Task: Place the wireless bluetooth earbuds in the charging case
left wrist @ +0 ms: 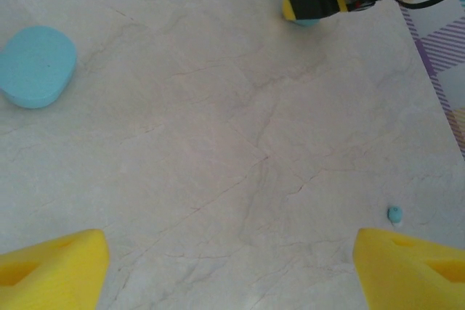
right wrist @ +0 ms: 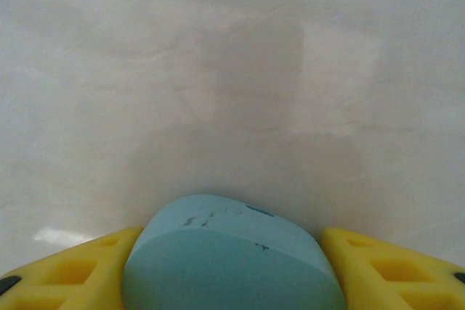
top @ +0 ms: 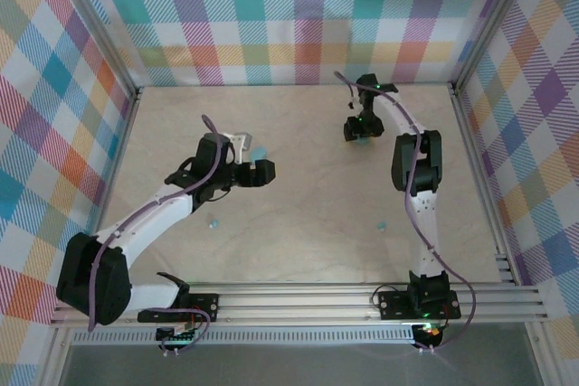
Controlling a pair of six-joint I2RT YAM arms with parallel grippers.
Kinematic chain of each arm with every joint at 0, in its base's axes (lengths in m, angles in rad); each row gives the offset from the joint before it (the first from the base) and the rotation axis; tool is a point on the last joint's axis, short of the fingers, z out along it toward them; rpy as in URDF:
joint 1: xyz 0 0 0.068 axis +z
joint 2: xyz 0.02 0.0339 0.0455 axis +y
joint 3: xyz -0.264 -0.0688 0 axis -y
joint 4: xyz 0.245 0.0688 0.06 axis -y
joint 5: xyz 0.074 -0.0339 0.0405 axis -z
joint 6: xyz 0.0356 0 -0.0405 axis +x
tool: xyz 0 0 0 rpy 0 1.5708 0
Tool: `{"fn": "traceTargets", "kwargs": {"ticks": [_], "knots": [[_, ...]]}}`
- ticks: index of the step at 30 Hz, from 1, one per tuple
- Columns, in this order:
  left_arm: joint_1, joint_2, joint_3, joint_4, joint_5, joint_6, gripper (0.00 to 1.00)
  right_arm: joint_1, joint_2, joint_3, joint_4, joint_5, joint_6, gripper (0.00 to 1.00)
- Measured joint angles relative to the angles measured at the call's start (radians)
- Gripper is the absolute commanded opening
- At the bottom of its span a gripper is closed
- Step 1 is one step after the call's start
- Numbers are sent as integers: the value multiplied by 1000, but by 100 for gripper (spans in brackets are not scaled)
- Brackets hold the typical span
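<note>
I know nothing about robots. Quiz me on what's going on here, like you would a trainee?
1. From above, how many loose earbuds show on the table?
2. True or false: the left gripper holds an earbud.
3. What sits between the fingers of the right gripper? A earbud, B case, C nothing.
Key: 1 two; 2 false, it is open and empty; 3 B.

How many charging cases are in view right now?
2. One case sits between the right gripper's jaws; the other case lies on the table near the left gripper. Others may be hidden.
</note>
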Motion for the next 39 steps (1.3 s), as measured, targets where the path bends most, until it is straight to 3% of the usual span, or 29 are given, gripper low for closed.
{"fn": "traceTargets", "kwargs": {"ticks": [5,12,17,24,33,39], "knots": [[0,-65,-61,0,4,16,86,118,-120,-208,51,-32,29,56],[0,-190,-156,-22,8,43,86,363,-296,-510,136,-47,55,57],[0,-260,-204,-25,-2,52,86,484,-366,-632,215,-11,78,67],[0,-280,-236,-24,-27,52,87,510,-375,-646,230,23,128,72],[0,-281,-262,24,-64,61,91,525,-526,-752,223,39,384,72],[0,-282,-286,97,-34,172,93,530,-573,-752,225,42,483,76]]}}
